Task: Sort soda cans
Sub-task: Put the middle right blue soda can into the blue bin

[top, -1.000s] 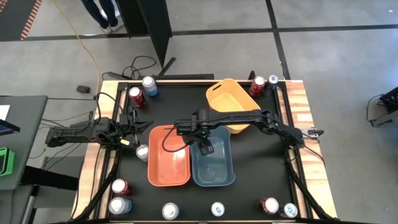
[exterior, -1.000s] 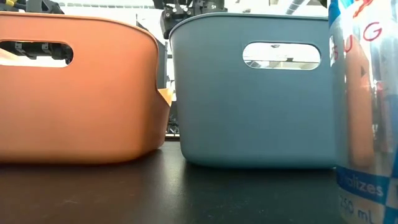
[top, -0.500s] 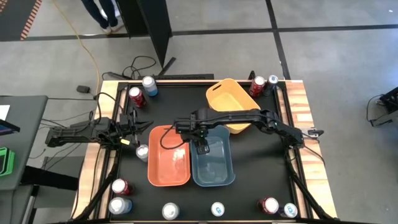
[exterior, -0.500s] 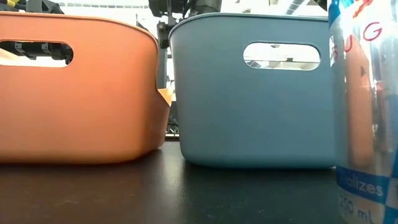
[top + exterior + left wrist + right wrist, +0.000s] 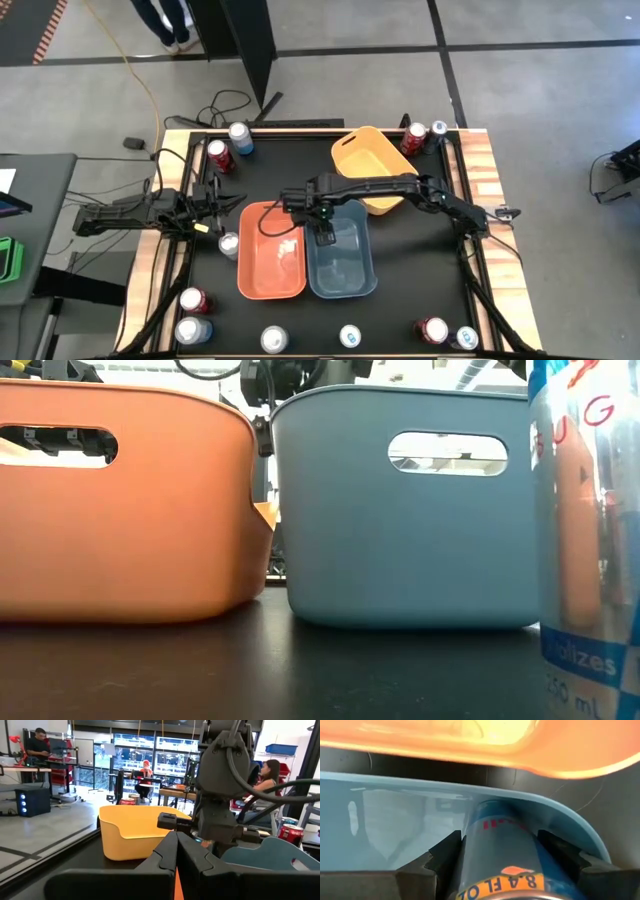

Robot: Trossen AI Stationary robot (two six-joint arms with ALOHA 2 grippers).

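In the right wrist view a blue soda can (image 5: 501, 845) sits between the fingers of my right gripper (image 5: 500, 857). That gripper (image 5: 322, 232) points down over the far left corner of the blue bin (image 5: 345, 268), beside the orange bin (image 5: 270, 262). Several more soda cans stand upright along the table's edges, such as a red one (image 5: 218, 155) and a silver one (image 5: 228, 244). My left gripper (image 5: 176, 851) waits shut at the table's left side (image 5: 222, 208). My right gripper pinches the blue can by its two opposite sides (image 5: 470, 851) between its two fingers (image 5: 442, 854). The fingers come from above, pointing down. The can stands on end below them, its lower end inside the blue bin close to the wall (image 5: 555, 820). Whether it touches the bin I cannot tell.
A yellow bin (image 5: 372, 168) stands tilted behind the two bins. Cans line the near edge (image 5: 349, 336) and both far corners (image 5: 414, 137). One can (image 5: 590, 530) stands right in front of the low camera. People sit in the room beyond the table.
My right gripper has sunk toward the blue bin with the can and drifted a little toward the table's left edge, rolling slightly about its own line. The can stays between the fingers.
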